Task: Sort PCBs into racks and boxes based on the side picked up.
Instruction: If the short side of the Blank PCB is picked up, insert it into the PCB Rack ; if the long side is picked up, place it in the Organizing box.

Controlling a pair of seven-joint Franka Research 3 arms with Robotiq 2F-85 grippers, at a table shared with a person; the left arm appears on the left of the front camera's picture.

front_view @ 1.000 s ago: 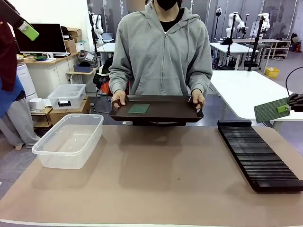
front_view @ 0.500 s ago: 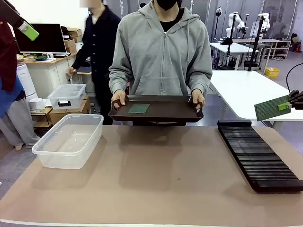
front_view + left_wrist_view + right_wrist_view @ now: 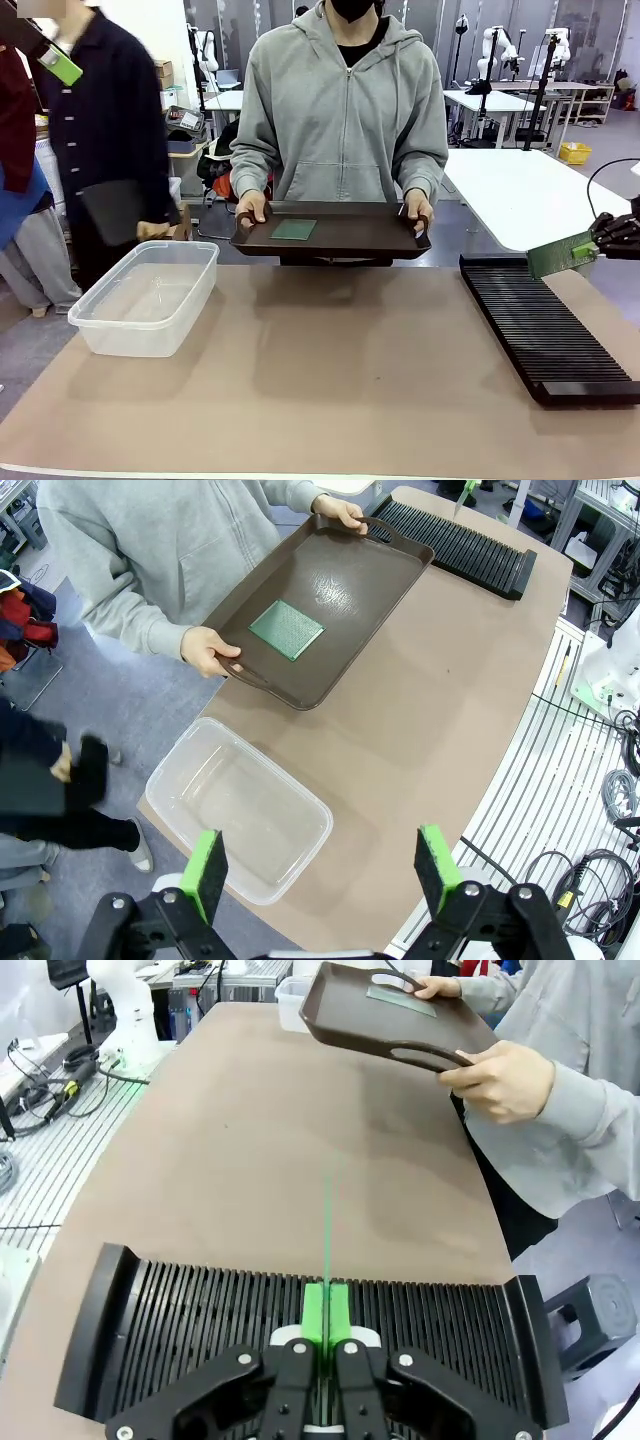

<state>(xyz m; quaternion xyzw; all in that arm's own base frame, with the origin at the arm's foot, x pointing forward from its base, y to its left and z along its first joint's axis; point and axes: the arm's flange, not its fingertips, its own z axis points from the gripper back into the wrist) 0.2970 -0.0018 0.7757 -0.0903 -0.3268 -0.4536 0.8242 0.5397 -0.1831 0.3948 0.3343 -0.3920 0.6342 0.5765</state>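
Note:
My right gripper (image 3: 592, 244) is shut on a green PCB (image 3: 560, 254), holding it edge-down just above the far end of the black rack (image 3: 545, 328). In the right wrist view that PCB (image 3: 326, 1222) shows edge-on as a thin green line between the shut green pads (image 3: 325, 1312), over the rack's slots (image 3: 220, 1322). A second PCB (image 3: 293, 229) lies flat on the dark brown tray (image 3: 370, 236) that the person holds by both handles. The clear box (image 3: 147, 295) stands at the table's left. My left gripper (image 3: 318, 862) is open, high above the box (image 3: 240, 815) and the PCB on the tray (image 3: 286, 630).
The person in a grey hoodie (image 3: 340, 110) stands at the far edge holding the tray. Another person in dark clothes (image 3: 105, 130) passes behind the box at the left. White tables stand behind the rack at the right. The brown table mat (image 3: 330, 370) is bare in the middle.
My right gripper has lowered the PCB toward the rack's far end and kept it on edge. A person in dark clothes has walked leftward behind the box.

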